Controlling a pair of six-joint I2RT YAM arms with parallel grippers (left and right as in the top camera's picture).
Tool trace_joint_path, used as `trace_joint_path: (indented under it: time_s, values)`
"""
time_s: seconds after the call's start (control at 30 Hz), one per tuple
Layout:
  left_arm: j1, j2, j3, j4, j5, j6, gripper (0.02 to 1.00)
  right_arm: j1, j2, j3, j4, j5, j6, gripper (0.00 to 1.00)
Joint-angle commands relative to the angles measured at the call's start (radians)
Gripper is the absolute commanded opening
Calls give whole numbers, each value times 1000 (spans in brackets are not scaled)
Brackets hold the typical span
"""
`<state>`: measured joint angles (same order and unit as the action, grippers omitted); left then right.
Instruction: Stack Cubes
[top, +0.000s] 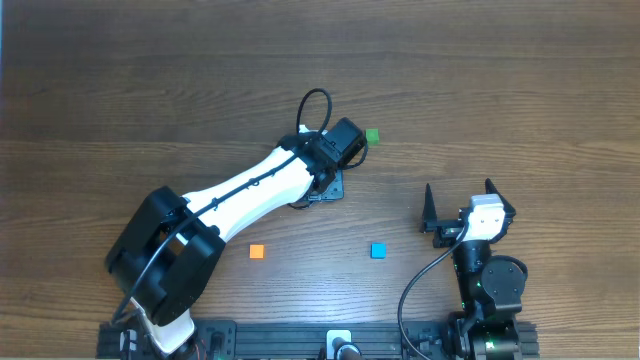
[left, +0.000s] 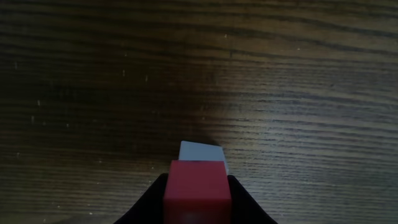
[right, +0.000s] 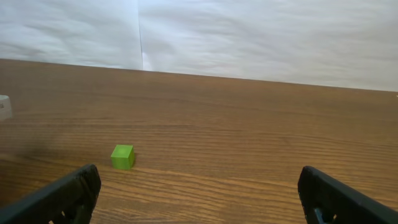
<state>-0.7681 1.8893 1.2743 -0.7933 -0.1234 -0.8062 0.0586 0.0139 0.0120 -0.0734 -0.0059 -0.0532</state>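
My left gripper (left: 197, 198) is shut on a red cube (left: 197, 186), its dark fingers pressing on both sides. A pale grey-white cube (left: 202, 151) sits on the wood just past the red one and touches it or lies partly under it; I cannot tell which. From above, the left gripper (top: 345, 142) is at mid-table next to a green cube (top: 372, 135). An orange cube (top: 257, 251) and a blue cube (top: 377, 250) lie nearer the bases. My right gripper (top: 458, 203) stands open and holds nothing, raised at the right. Its own view shows the green cube (right: 122, 156) ahead.
The wooden table (top: 520, 90) stretches bare around the cubes. A white backdrop (right: 261, 37) rises behind the table's far edge. The left arm's white link (top: 250, 185) lies diagonally across the left middle.
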Motion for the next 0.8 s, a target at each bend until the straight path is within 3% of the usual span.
trace_joint_path:
  time_s: [0.03,0.63,0.8]
  values:
    - [3,8,-11,5,3,-13,60,-7,-7,-7,2,-12,-1,993]
    - [2,10,-11,5,10,-13,172,-7,-7,-7,2,-12,-1,991]
    - [0,10,-11,5,10,-13,303,-7,-7,-7,2,-12,-1,991]
